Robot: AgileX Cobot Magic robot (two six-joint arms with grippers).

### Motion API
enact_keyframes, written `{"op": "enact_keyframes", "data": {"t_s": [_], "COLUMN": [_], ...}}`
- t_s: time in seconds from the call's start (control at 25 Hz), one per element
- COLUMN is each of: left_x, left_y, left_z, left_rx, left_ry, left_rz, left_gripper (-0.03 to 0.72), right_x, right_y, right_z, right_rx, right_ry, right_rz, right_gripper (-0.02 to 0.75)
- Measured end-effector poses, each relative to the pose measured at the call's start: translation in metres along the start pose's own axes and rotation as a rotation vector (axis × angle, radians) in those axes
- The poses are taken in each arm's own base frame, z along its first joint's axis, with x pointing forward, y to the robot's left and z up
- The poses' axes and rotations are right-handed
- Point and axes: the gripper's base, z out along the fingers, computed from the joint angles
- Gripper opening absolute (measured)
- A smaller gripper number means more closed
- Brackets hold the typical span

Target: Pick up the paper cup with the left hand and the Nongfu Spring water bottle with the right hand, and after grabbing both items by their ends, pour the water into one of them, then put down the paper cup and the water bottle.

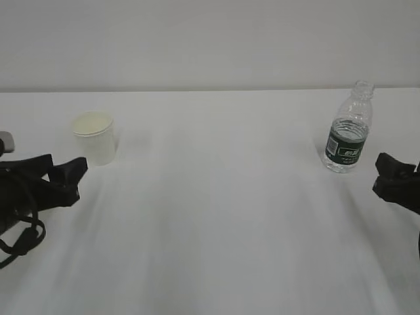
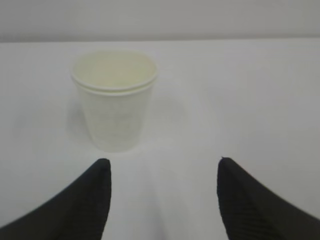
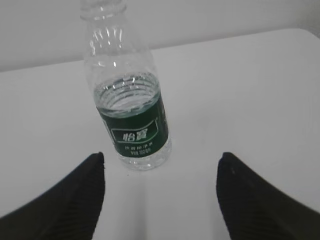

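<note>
Two approaches are under way at once, and we have gripped nothing yet. The paper cup (image 1: 95, 137) stands upright toward the far left corner of the table (image 1: 216, 216), and the left tool (image 2: 161, 172) sits just short of it with its jaws spread wide and empty. From the left wrist view the cup lies left of the gap's centre, so we judge we should shift the tool toward the table's left edge before advancing, or the left finger may knock the cup over; it is light and will tip easily.

The Nongfu Spring water bottle (image 1: 348, 131) stands uncapped near the far right corner, with the water (image 3: 131, 97) reaching about to the top of its green label. The right tool (image 3: 161, 167) is likewise wide and empty, close in front of it. Here too the bottle sits left of centre between the fingers, so we would re-centre first. We should close around the lower body, gently, since a hard squeeze might push water out of the open neck. The bottle's ribbing is blurred, so its stiffness is hard to judge.
</note>
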Motion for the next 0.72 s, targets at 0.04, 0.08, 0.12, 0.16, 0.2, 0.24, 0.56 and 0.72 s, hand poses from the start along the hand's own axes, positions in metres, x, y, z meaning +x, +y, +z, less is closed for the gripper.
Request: {"op": "enact_keyframes", "data": {"t_s": [0.04, 0.08, 0.12, 0.16, 0.2, 0.24, 0.56, 0.72], "left_x": [0.004, 0.008, 0.012, 0.014, 0.016, 0.016, 0.016, 0.016], "left_y": [-0.001, -0.001, -0.002, -0.002, -0.002, -0.002, -0.003, -0.004], "left_z": [0.002, 0.003, 0.003, 0.004, 0.004, 0.004, 0.004, 0.004], "left_rx": [0.012, 0.023, 0.031, 0.037, 0.041, 0.042, 0.048, 0.051], "left_ry": [0.015, 0.034, 0.049, 0.06, 0.065, 0.067, 0.064, 0.065], "left_rz": [0.005, 0.008, 0.012, 0.013, 0.015, 0.015, 0.016, 0.017], "left_gripper": [0.475, 0.473, 0.473, 0.473, 0.473, 0.472, 0.467, 0.465], "right_x": [0.003, 0.006, 0.009, 0.011, 0.013, 0.016, 0.037, 0.042], "right_y": [0.0, -0.001, -0.001, -0.001, -0.001, -0.001, 0.0, 0.006], "right_z": [0.001, 0.002, 0.004, 0.006, 0.007, 0.009, 0.024, 0.04], "right_rx": [0.002, 0.003, 0.005, 0.006, 0.007, 0.011, -0.004, -0.051], "right_ry": [0.012, 0.024, 0.033, 0.04, 0.05, 0.06, 0.136, 0.135], "right_rz": [-0.002, -0.004, -0.005, -0.007, -0.008, -0.009, -0.029, -0.046], "right_gripper": [0.524, 0.524, 0.524, 0.524, 0.524, 0.524, 0.543, 0.636]}}
